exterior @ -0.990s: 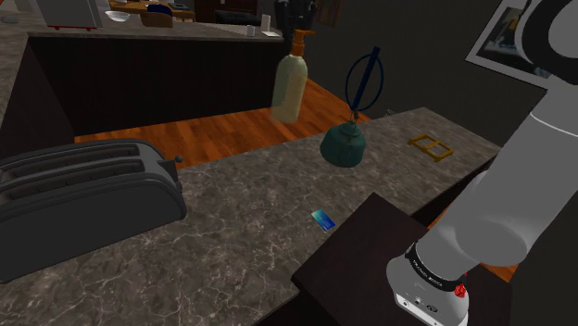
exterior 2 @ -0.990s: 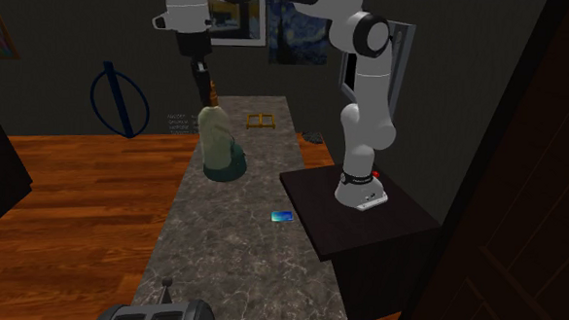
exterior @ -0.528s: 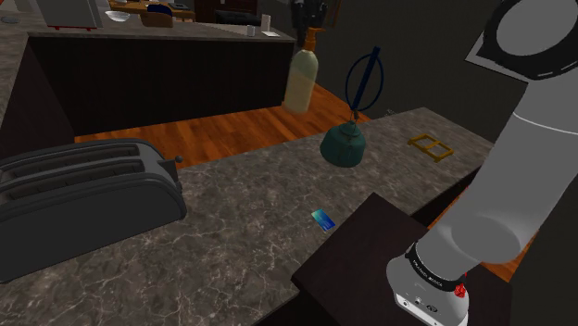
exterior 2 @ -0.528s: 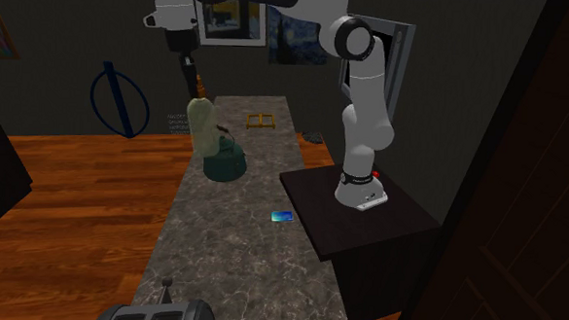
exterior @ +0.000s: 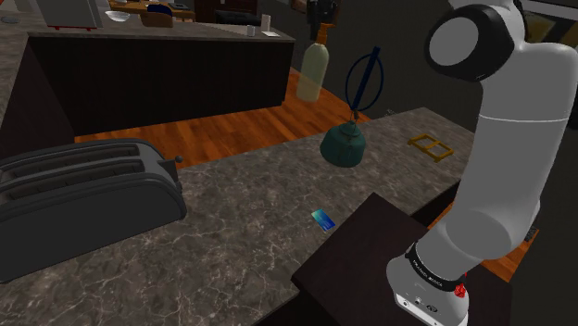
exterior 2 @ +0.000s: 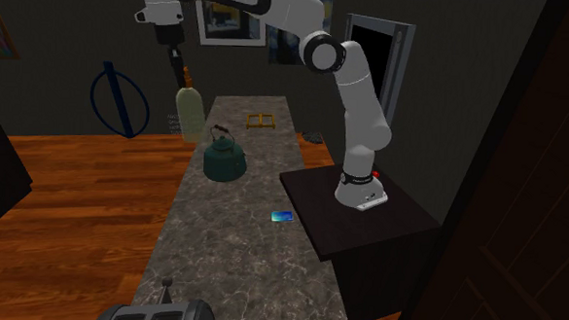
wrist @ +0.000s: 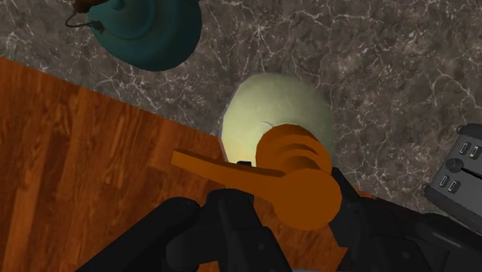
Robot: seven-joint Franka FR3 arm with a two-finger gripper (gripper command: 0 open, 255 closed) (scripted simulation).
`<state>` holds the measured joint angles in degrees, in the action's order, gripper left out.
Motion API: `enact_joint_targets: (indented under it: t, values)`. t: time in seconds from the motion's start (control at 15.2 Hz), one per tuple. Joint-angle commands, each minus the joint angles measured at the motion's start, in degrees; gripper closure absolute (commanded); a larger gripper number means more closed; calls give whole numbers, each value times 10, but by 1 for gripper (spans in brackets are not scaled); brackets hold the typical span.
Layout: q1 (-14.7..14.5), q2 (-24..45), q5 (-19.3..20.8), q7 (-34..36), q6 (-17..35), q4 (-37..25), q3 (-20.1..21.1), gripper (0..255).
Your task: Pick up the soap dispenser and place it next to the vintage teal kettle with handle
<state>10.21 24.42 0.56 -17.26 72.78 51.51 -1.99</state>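
Dispenser shifted: soap dispenser [exterior: 313,72] now sits higher and farther out than half a second back, and the arm has stretched with it. In the second exterior view it has slid clear of the teal kettle [exterior 2: 223,160], which now shows whole.

- Gripper [exterior: 321,14] clenched on the orange pump neck; pale bottle hangs straight below, off every surface.
- Shoulder view: bottle at roughly 11 o'clock from the kettle [exterior: 345,145]. Second exterior view: about 11 o'clock.
- Wrist view: bottle [wrist: 278,116] hangs over the marbled counter [wrist: 402,69], near its edge with the wood floor [wrist: 77,154].

Likely reasons: the neck grip leaves the base free for setting down, and the height clears the kettle's upright handle. Descent beside the kettle not yet begun.
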Motion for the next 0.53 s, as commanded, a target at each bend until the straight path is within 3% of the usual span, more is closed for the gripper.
enact_joint_targets:
  t: [0.0, 0.2, 0.46]
  values:
    - [25, 98, -5, -29, -63, -162, -7, 255]
    - [23, 44, -3, -27, 1, -44, -6, 255]
    - [21, 8, -2, -26, 55, 46, -6, 255]
